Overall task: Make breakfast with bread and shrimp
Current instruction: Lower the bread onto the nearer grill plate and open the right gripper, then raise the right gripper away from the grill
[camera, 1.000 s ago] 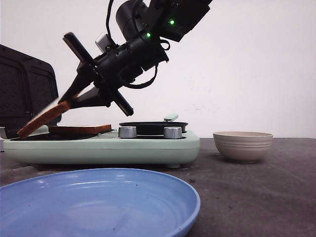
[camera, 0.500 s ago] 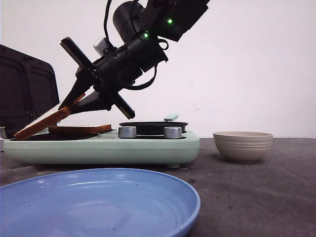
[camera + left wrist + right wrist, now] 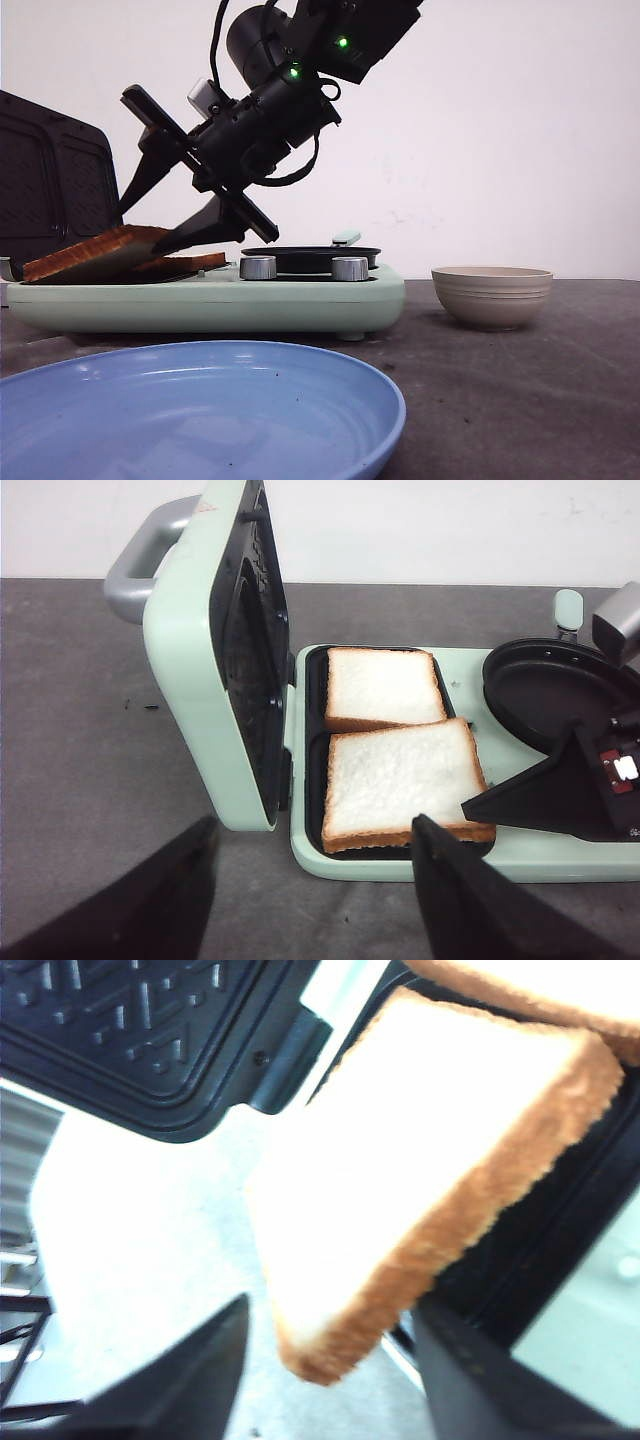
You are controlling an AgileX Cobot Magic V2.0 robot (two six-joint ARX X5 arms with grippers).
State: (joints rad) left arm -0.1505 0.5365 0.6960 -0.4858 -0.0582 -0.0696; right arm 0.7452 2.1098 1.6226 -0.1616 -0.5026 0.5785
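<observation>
Right gripper (image 3: 150,215) spread open over the bread (image 3: 402,780).
Dark table (image 3: 520,380), white wall (image 3: 520,130).

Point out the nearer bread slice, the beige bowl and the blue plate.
nearer bread slice (image 3: 400,780), left wrist view, middle of its white face.
beige bowl (image 3: 491,298), front view, outer wall.
blue plate (image 3: 385,395), front view, right rim.
</observation>
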